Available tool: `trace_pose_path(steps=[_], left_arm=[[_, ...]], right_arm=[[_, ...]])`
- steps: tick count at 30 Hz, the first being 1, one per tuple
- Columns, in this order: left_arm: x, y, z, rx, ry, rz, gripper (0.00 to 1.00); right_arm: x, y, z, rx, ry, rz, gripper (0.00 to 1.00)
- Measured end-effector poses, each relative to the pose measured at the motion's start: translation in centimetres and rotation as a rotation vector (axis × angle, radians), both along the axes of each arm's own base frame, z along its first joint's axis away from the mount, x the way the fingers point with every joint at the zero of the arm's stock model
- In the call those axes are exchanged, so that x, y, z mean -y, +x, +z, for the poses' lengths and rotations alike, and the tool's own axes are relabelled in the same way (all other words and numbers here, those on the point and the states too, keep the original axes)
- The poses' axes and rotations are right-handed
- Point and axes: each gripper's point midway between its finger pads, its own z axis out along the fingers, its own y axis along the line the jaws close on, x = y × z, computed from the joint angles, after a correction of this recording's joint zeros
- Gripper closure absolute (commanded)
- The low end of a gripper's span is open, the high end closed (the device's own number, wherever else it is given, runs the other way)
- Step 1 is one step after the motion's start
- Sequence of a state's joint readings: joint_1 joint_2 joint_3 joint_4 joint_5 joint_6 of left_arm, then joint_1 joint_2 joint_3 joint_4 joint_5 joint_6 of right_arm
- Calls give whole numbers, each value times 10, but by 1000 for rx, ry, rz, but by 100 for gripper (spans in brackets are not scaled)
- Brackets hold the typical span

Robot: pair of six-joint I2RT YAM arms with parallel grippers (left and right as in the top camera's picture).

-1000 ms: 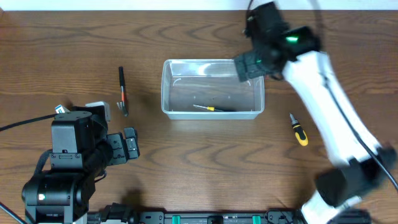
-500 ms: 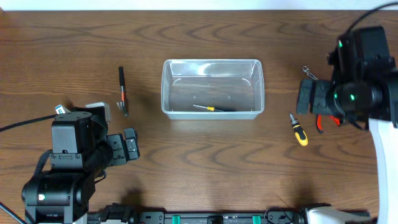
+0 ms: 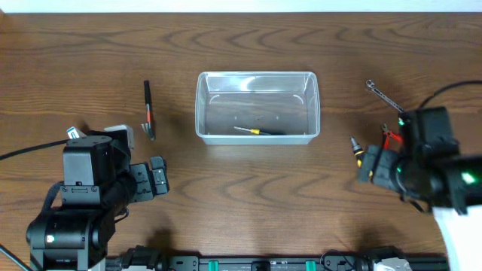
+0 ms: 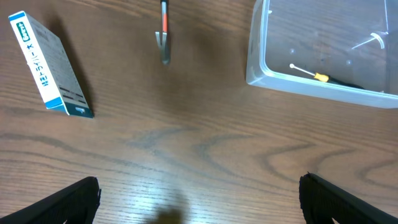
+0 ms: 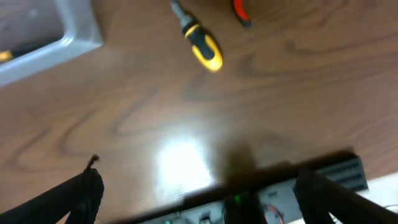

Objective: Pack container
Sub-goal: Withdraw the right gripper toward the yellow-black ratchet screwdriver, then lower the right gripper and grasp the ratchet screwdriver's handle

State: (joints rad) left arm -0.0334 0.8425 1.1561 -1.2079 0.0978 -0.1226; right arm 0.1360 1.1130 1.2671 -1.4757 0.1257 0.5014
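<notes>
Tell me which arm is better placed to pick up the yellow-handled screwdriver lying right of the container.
Right. The right gripper hovers open beside the screwdriver, which shows just ahead in its wrist view. The left gripper sits far off, on the other side of the container.

The left arm [image 3: 83, 188] sits to the left of the container [image 3: 256, 138], well apart from it and closer to the robot's base. The left gripper [image 3: 158, 175] points to the right, and its two fingers are spread wide with nothing between them. The right arm [image 3: 444, 177] sits to the right of the container, also closer to the base, and the right gripper [image 3: 364, 164] points left with its two fingers spread wide and nothing held.
</notes>
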Motion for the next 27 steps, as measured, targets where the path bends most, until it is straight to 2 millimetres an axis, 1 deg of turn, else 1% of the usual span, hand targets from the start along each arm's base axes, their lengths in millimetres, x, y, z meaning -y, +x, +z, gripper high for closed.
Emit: trace_pose_path(steps=[3, 6, 7, 10, 14, 21, 27], left_arm=[[0, -1, -1, -7, 0, 0, 2], [0, -5, -3, -24, 1, 0, 2], [0, -6, -4, -28, 1, 0, 2], [0, -10, -7, -50, 2, 0, 2], [0, -13, -8, -64, 2, 0, 2], [0, -14, -9, -66, 2, 0, 2], [0, -14, -9, -67, 2, 0, 2]], right_arm=[[4, 19, -31, -69, -20, -28, 1], [3, 36, -58, -142, -35, -38, 1], [3, 40, -62, -149, -38, -39, 1], [2, 60, -86, -186, -46, -41, 1], [0, 73, -114, -244, -52, -41, 2], [-2, 87, -146, -294, -60, -38, 1], [2, 103, -163, -280, -63, 13, 1]])
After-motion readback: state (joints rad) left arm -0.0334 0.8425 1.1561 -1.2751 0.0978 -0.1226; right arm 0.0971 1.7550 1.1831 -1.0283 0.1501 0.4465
